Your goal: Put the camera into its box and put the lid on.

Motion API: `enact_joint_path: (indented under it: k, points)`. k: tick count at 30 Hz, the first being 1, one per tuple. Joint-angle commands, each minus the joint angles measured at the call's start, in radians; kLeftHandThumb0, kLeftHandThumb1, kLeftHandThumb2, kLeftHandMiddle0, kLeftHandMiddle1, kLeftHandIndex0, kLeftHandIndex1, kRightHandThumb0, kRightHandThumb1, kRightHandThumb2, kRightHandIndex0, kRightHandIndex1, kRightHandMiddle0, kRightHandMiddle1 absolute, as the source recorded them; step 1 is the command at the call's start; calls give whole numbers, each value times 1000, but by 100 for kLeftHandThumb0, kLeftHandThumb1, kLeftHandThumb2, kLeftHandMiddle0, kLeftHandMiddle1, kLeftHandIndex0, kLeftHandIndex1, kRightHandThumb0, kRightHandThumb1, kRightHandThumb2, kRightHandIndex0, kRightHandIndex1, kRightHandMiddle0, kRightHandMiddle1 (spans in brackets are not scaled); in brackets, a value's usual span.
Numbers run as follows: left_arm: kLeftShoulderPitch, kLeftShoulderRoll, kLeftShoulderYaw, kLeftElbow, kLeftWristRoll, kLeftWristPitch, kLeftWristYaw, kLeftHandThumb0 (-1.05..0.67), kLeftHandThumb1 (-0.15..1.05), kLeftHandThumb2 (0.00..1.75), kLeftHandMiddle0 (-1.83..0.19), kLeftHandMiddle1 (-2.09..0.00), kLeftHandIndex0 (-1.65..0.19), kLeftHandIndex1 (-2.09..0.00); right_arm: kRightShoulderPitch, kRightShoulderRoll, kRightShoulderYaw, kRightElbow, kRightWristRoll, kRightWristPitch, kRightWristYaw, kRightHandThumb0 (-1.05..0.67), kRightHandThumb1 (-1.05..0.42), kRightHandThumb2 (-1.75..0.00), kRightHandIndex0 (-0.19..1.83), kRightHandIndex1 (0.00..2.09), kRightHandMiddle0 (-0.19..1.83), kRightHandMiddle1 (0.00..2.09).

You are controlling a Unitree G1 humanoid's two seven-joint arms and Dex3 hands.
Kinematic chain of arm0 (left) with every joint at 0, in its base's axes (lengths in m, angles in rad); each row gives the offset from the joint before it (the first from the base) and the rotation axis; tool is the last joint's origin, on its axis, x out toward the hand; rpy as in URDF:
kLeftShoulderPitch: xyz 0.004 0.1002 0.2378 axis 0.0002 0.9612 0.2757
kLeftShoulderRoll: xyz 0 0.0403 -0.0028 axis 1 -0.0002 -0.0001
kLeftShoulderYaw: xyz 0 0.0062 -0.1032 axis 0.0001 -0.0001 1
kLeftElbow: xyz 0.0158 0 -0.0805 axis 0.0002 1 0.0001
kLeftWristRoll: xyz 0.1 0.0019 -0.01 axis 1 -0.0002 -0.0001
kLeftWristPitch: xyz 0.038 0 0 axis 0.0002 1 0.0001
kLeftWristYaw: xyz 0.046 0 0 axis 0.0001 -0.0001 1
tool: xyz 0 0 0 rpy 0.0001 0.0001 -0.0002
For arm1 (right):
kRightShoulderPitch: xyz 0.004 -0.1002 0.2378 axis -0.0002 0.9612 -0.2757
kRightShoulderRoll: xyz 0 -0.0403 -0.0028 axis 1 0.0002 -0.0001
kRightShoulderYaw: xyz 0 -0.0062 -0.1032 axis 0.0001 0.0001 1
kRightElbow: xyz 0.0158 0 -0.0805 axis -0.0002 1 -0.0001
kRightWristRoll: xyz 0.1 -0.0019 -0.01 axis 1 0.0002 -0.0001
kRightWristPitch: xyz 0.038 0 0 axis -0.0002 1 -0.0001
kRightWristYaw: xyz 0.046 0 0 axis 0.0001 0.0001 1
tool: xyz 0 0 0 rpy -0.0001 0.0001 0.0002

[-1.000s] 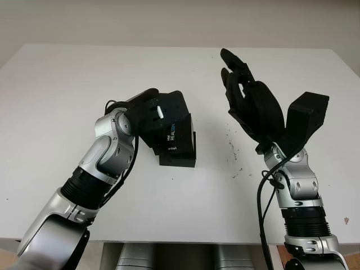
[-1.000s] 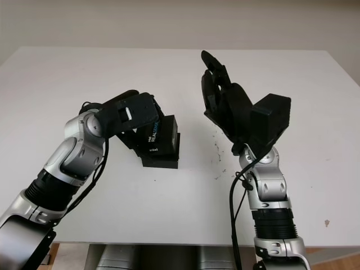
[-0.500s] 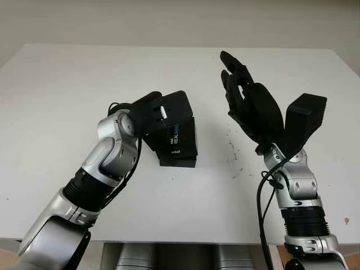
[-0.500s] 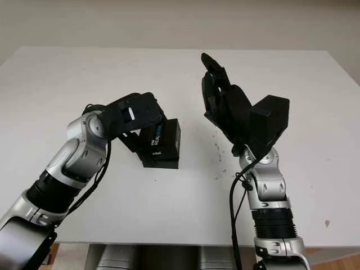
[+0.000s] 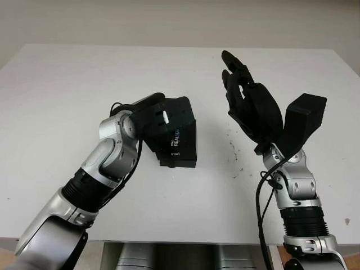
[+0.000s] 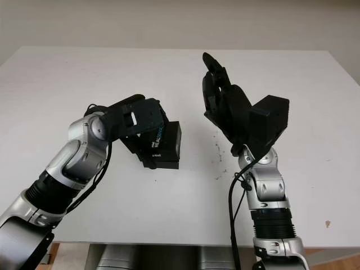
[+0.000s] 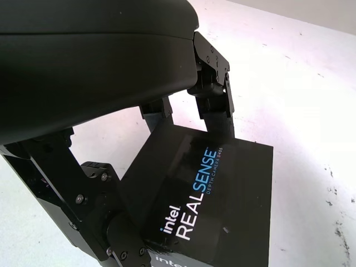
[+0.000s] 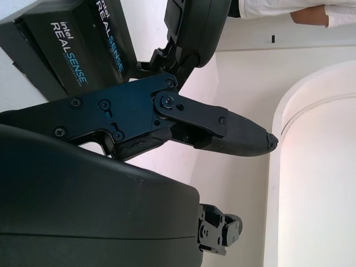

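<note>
A black box (image 5: 181, 158) marked "intel" sits at the middle of the white table (image 5: 67, 84). On top of it, slightly tilted, is the black lid (image 5: 181, 130) printed "intel REALSENSE". My left hand (image 5: 159, 119) is shut on the lid from its left side. In the left wrist view the fingers (image 7: 213, 94) clamp the lid (image 7: 217, 189) at its edges. What is inside the box is hidden. My right hand (image 5: 247, 98) is open, raised in the air to the right of the box, palm toward it.
Dark specks (image 5: 234, 157) mark the table between the box and the right arm. The table's front edge (image 5: 185, 241) runs just below both forearms. The wide back and left parts of the tabletop are bare white.
My left hand has carried the lid to the right and down, from slightly askew on top of the box to nearly covering it. The right hand has stayed put.
</note>
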Motion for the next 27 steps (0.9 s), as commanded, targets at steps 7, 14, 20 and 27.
enact_joint_path:
  k: [7,14,20,27]
  points:
    - [37,-6,-40,8,4,-22,-14,-21,91,5,-41,-153,-37,-144,-1,8,-4,-13,6,-9,-6,-68,-105,-69,-15,6,-19,37]
    - [36,-24,-50,33,3,-24,-12,-22,91,5,-44,-151,-42,-140,2,5,-2,-12,6,-16,-1,-66,-105,-71,-15,6,-19,34]
    - [29,-39,-48,41,-4,-15,-18,-20,91,5,-50,-156,-45,-140,0,6,-3,-7,9,-19,1,-67,-105,-70,-15,5,-19,39]
    - [16,-56,-55,61,-11,-14,-24,-21,90,5,-46,-153,-44,-144,-4,13,-3,6,14,-32,4,-66,-105,-70,-15,5,-19,37]
